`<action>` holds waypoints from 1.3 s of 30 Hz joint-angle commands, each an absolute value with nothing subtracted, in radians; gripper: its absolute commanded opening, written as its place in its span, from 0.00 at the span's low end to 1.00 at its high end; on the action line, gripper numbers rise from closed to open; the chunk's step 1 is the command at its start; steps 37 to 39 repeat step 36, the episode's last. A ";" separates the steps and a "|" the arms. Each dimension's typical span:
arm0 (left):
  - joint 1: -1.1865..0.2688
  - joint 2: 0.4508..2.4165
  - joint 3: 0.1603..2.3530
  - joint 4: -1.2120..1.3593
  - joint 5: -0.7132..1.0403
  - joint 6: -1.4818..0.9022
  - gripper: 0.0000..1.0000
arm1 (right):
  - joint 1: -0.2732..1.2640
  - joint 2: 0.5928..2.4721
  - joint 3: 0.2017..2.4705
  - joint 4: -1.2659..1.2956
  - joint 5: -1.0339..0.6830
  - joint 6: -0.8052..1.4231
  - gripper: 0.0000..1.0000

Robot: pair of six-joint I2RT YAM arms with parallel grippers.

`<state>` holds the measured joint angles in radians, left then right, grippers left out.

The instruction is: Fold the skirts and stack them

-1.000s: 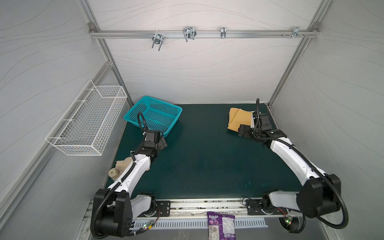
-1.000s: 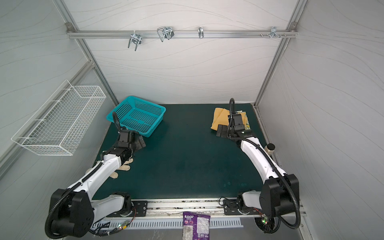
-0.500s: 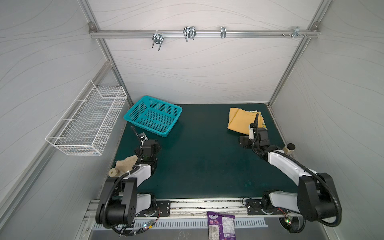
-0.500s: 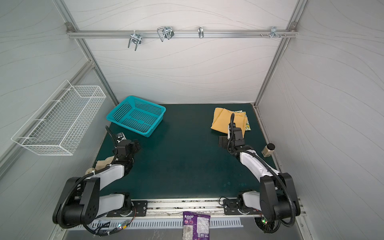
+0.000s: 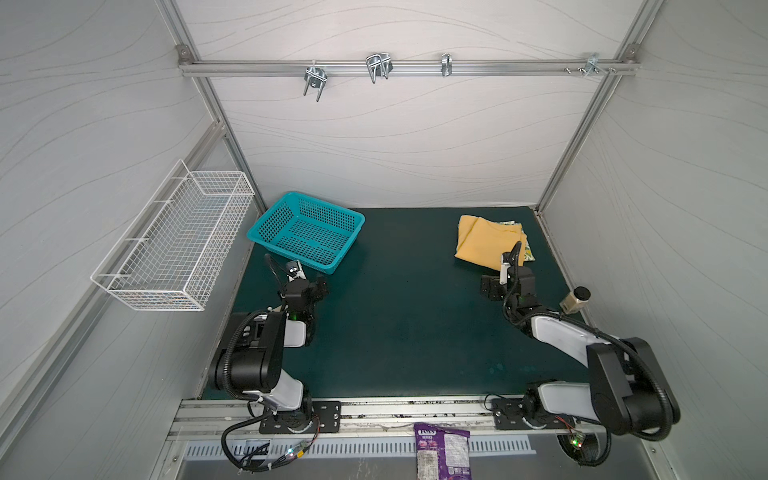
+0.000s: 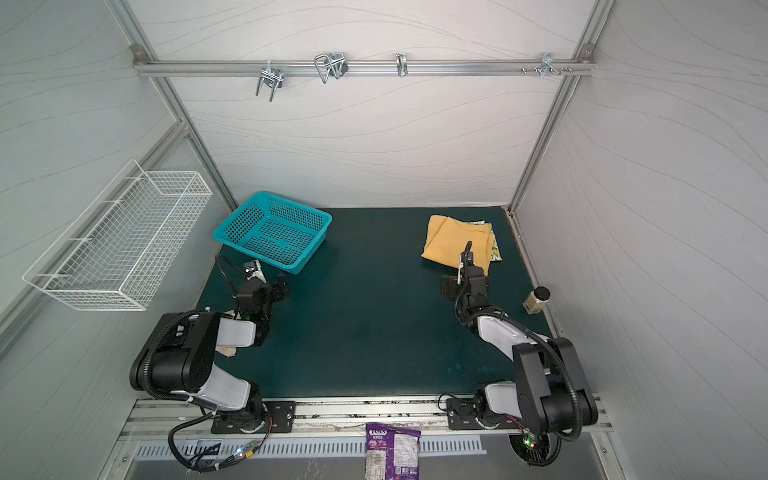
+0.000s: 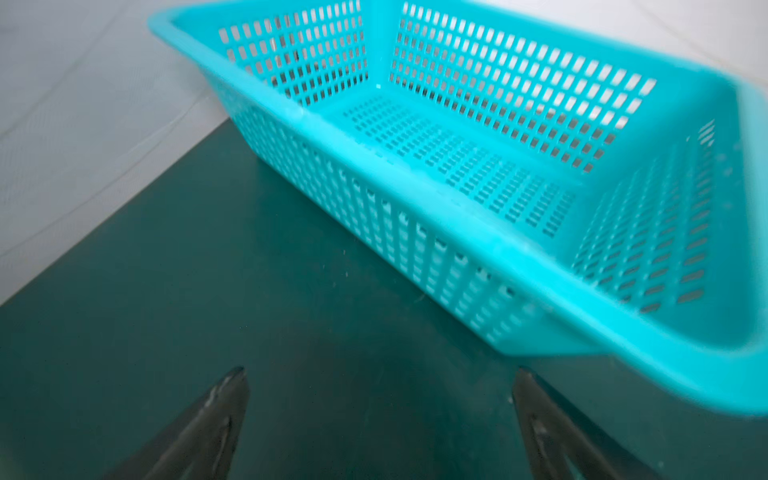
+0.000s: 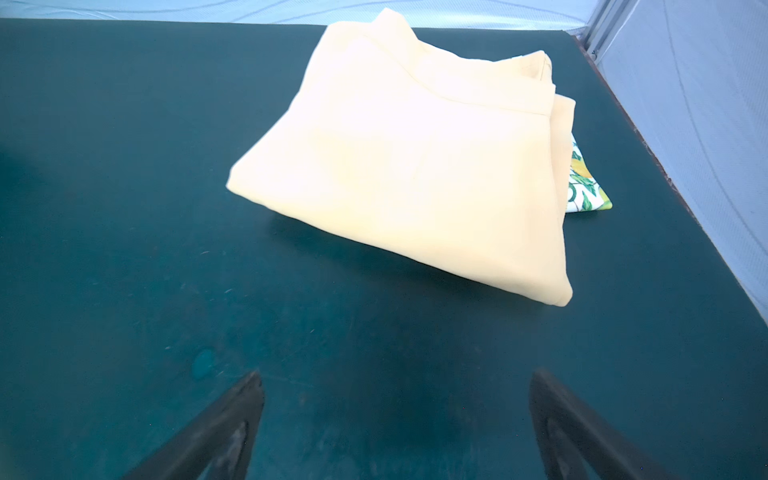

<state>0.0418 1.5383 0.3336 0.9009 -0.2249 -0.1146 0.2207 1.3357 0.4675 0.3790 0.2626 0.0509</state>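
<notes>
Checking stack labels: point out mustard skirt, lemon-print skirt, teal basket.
mustard skirt (image 8: pixel 407 166): right wrist view, middle of folded top face.
lemon-print skirt (image 8: pixel 586 191): right wrist view, corner showing from under the mustard one.
teal basket (image 5: pixel 270 216): in a top view, left side wall.

Your left arm (image 5: pixel 296 332) and right arm (image 5: pixel 561 337) are wearing white shells between bulky black joints; ribbed black cables (image 5: pixel 226 365) are looping alongside, base plates (image 5: pixel 328 415) are showing screws, and the left gripper (image 7: pixel 380 370) and right gripper (image 8: pixel 397 371) are ending in dark tapered fingers (image 8: pixel 232 419).
</notes>
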 commanded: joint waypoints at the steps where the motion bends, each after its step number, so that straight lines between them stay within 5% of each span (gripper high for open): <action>1: 0.048 1.536 0.362 0.928 -0.199 -0.102 0.99 | 0.219 1.402 0.495 0.496 0.251 0.001 0.99; 8: 0.025 1.550 0.416 0.849 -0.178 -0.060 0.99 | 0.206 1.511 0.562 0.534 0.182 -0.085 0.99; 15: 0.024 1.549 0.416 0.848 -0.180 -0.061 0.99 | 0.069 1.580 0.427 0.849 0.027 0.021 0.99; 39: 0.018 1.551 0.416 0.849 -0.186 -0.056 0.99 | 0.086 1.576 0.442 0.809 0.051 0.001 0.99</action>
